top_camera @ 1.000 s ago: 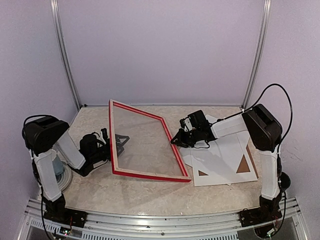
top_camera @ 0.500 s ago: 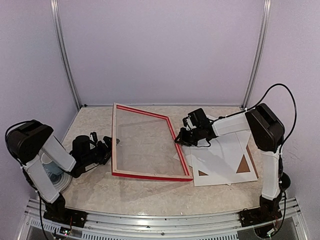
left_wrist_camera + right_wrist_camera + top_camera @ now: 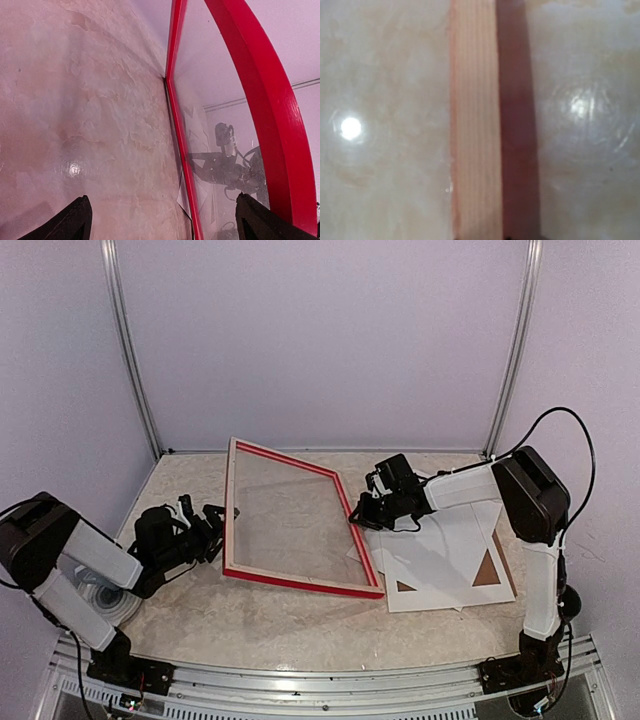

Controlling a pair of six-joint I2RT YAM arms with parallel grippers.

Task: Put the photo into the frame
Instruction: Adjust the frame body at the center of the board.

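Note:
The frame (image 3: pixel 290 585), with red edges and its pale wood back up, stands tilted on the table with its left side raised. My right gripper (image 3: pixel 360 517) is shut on its right rail. In the right wrist view that pale wood rail (image 3: pixel 475 125) runs straight up the middle. My left gripper (image 3: pixel 215 528) is open, one finger under the frame's left rail and not touching it. Its view looks along the red front face (image 3: pixel 260 100), with the left gripper (image 3: pixel 167 222) wide apart. White sheets (image 3: pixel 440 560) lie at the right; I cannot tell which is the photo.
Brown backing panel (image 3: pixel 488 570) shows in triangles among the white sheets. A sheet corner (image 3: pixel 183 196) pokes out under the frame's lower rail. A metal rail (image 3: pixel 320 685) runs along the near edge. Walls and two upright posts close the back.
My left arm has drawn back to the left and risen a little, its open gripper leaving the frame's left rail. The frame has shifted slightly to the right in the right gripper's hold.

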